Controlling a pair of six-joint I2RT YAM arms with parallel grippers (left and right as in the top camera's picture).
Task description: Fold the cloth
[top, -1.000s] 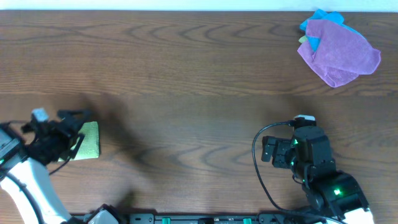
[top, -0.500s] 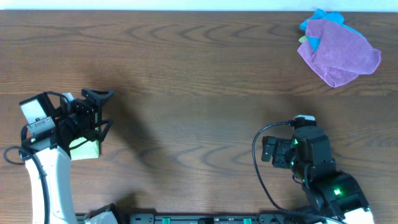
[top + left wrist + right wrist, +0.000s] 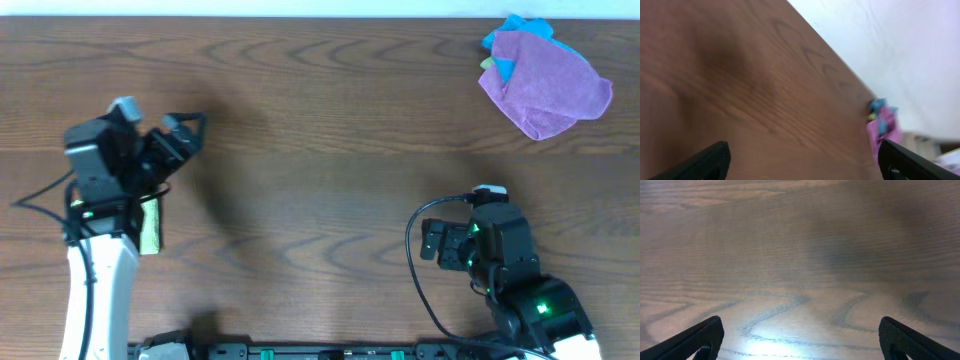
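The crumpled purple cloth (image 3: pixel 545 85) lies in a heap at the far right corner of the brown wood-grain worktop (image 3: pixel 320 130), resting on a smaller bright blue cloth (image 3: pixel 515 30) that shows at its far left edge. The heap's long axis runs roughly along the far edge, dipping a little toward the right.

The left end effector (image 3: pixel 178 140) hangs above the left side of the worktop. Its fingers are spread wide with nothing between them, and it faces across the wood toward the heap, which the left wrist view shows small and far off. A flat, folded pale green cloth (image 3: pixel 150 225) lies just under and behind that arm, partly hidden by it.

The right end effector (image 3: pixel 435 245) sits near the front right, also spread wide and empty, with only bare wood below it in its wrist view.

The purple cloth is well apart from both arms. The right one is clearly the nearer, with the heap lying away from it toward the far edge and somewhat rightward. By my judgement the next reach suits the right arm. No container is in view.
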